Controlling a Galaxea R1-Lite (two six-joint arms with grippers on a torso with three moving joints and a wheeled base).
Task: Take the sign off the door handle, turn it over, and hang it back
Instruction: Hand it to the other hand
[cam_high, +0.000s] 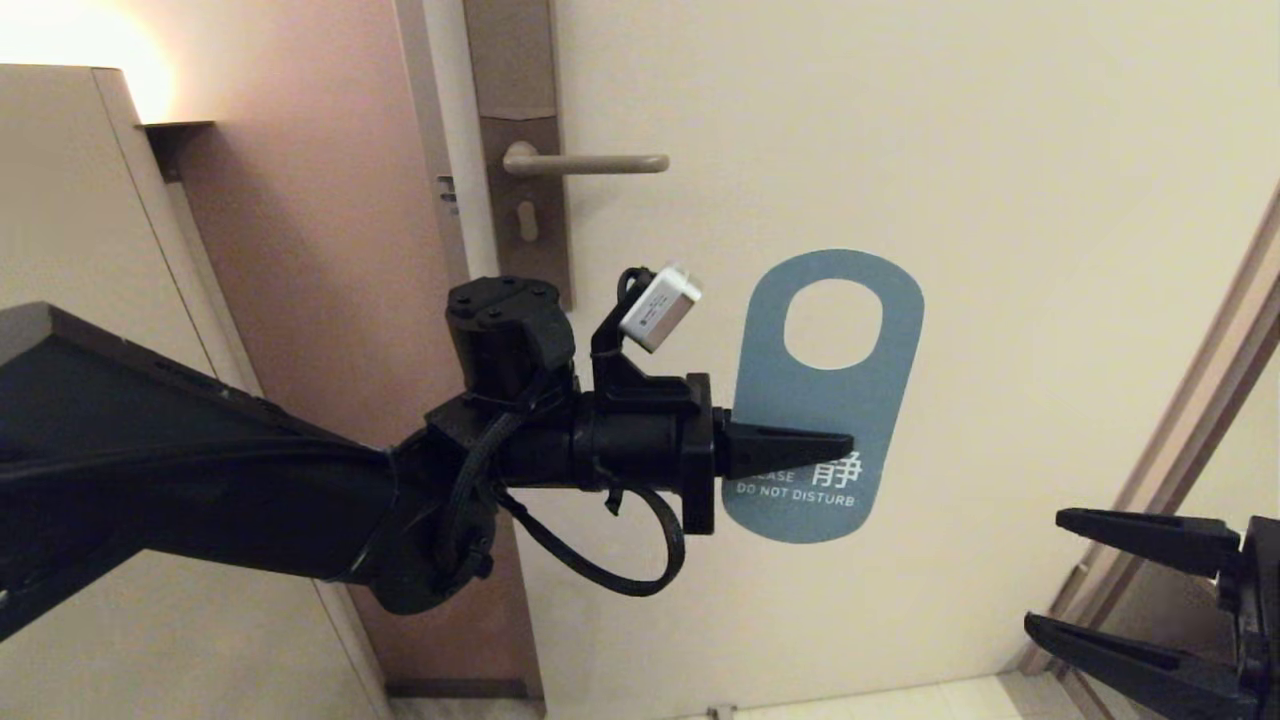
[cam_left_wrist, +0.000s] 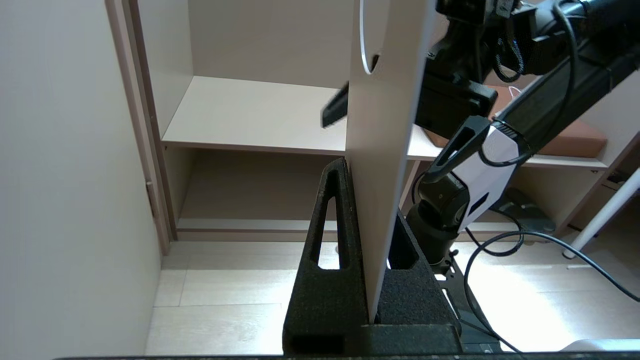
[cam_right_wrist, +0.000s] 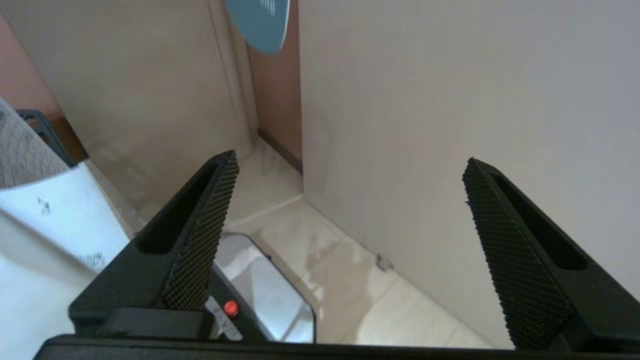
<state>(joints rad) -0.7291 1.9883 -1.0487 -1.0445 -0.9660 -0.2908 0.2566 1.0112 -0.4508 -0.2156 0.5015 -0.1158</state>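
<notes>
Sign off the door handle, held upright below and right of it, blue "DO NOT DISTURB" side facing out. Pinched near lower edge by left gripper. Possibly clear of door. Right gripper spread wide, low right.

The sign hangs below and right of the door handle, seemingly clear of it.

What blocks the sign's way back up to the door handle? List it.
Nothing visible. The left gripper holds the sign upright in front of the door, lower than the door handle and off to its free-end side. Only bare door shows between them. The right gripper waits open, low and away.
</notes>
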